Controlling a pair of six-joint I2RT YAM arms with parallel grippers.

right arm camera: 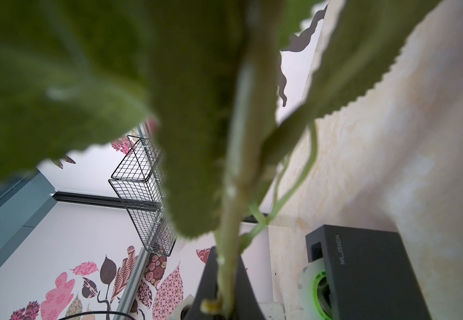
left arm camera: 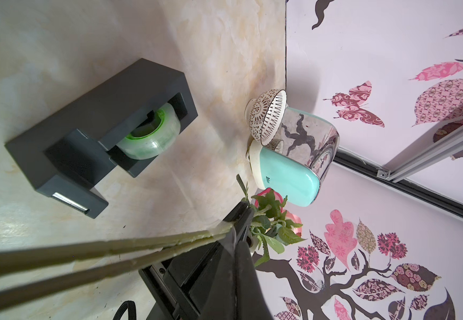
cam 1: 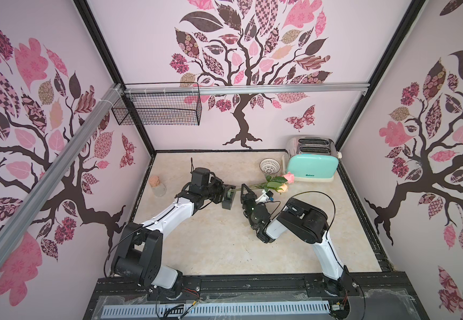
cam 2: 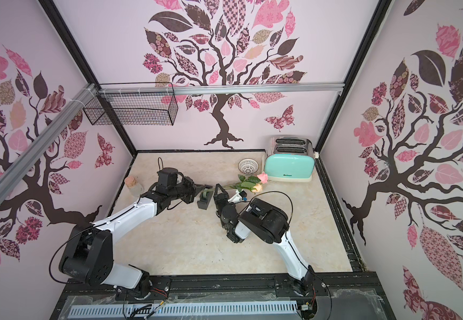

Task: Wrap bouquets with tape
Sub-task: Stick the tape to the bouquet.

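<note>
The bouquets [cam 1: 276, 183] [cam 2: 249, 183] are long-stemmed roses held level above the counter, with a pink bloom [cam 1: 288, 177] and a peach one [cam 1: 282, 188] pointing toward the toaster. My left gripper [cam 1: 231, 191] [cam 2: 206, 190] [left arm camera: 237, 221] is shut on a small piece of clear tape at the bare stems [left arm camera: 114, 246]. My right gripper [cam 1: 244, 188] [cam 2: 218, 189] [right arm camera: 223, 266] is shut on the same stems [right arm camera: 233, 221] just below the leaves, a short way from the left one. The tape [left arm camera: 150, 135] [right arm camera: 312, 288] sits in its black dispenser [cam 1: 227, 203] [cam 2: 203, 203] on the counter, directly under the left gripper.
A mint toaster [cam 1: 310, 166] stands at the back right with a white mesh bowl [cam 1: 269, 166] beside it. A corked glass jar [cam 1: 158, 187] is by the left wall. A black wire basket [cam 1: 158, 109] hangs from the rail above.
</note>
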